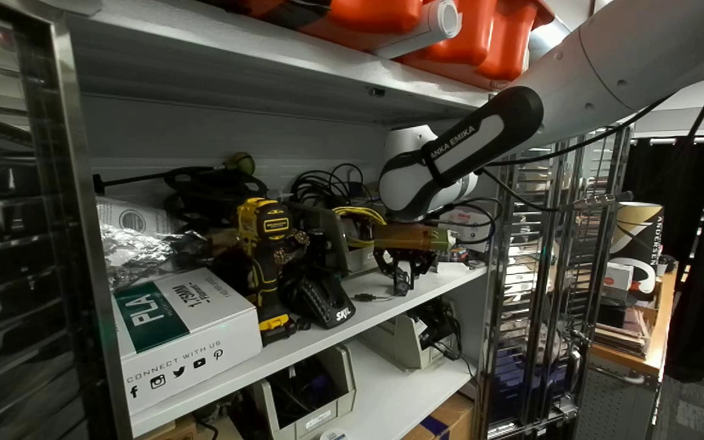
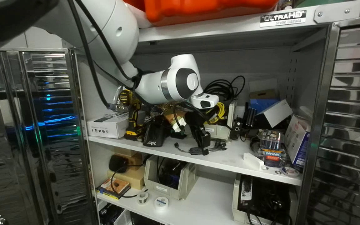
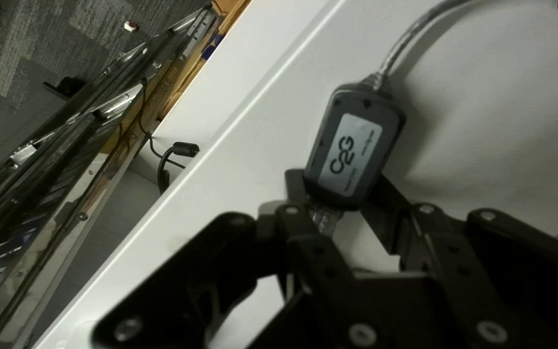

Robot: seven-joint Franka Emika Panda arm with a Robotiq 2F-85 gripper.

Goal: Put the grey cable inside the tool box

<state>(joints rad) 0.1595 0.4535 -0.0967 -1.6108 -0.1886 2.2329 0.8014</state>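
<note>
The grey cable (image 3: 351, 145) has a dark grey C2G adapter block with a thin grey lead and a clear plug end. It shows at the shelf surface in both exterior views (image 1: 364, 297) (image 2: 195, 151). My gripper (image 3: 339, 186) has a finger against each side of the block near its plug end in the wrist view. The gripper points down at the middle shelf in the exterior views (image 1: 402, 284) (image 2: 204, 146). The right fingertip is partly hidden behind the block. The block is not lifted. The tool box is hidden or out of view.
A yellow-black drill (image 1: 266, 244), a black SKIL charger (image 1: 327, 305) and a white PLA box (image 1: 205, 324) stand along the shelf. A pale bin (image 2: 219, 130) with yellow cables stands behind the gripper. Batteries (image 2: 272, 145) lie nearby. The upper shelf (image 2: 230, 29) hangs above the arm.
</note>
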